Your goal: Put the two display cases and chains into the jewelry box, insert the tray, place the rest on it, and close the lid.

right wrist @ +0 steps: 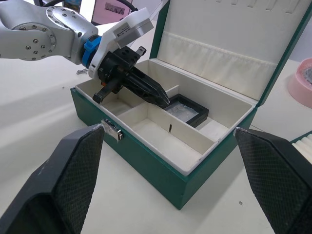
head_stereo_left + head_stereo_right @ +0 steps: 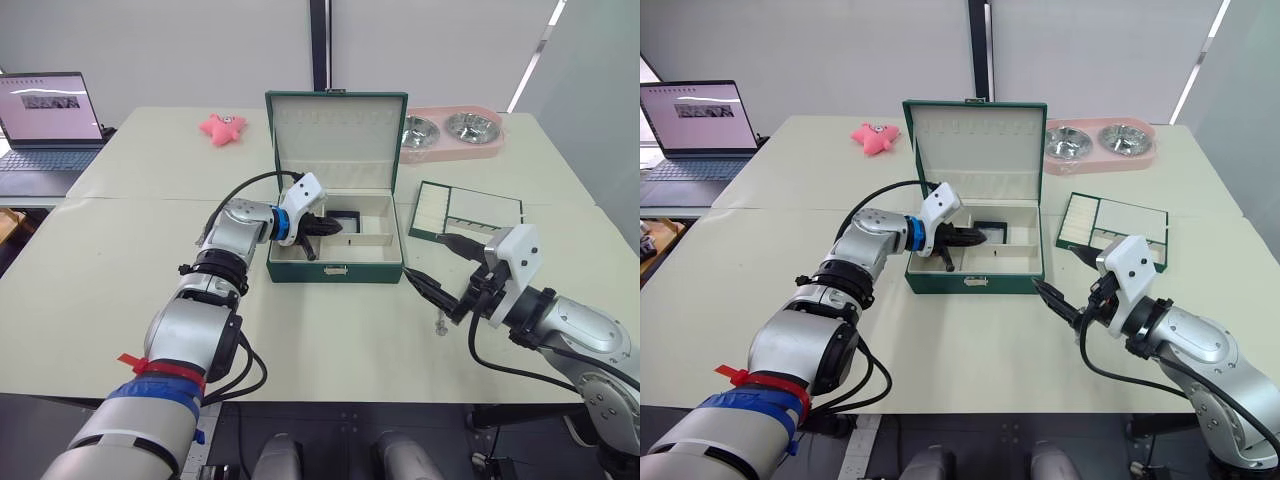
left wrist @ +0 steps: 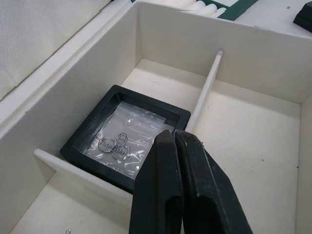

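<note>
Green jewelry box [image 2: 335, 262] holds one black display case [image 3: 124, 136]; left gripper [image 3: 178, 141] pinched empty, right gripper [image 1: 165, 161] wide.

Left hand [image 2: 335, 228] reaching forward, fingers pressed together, empty. Right hand [image 1: 168, 141] fingers spread wide, empty.

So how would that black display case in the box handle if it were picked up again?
The display case looks stiff-framed and probably light. Its clear window looks like thin film, so likely easy to dent. Lying flat in the jewelry box, it shouldn't roll or tip.
</note>
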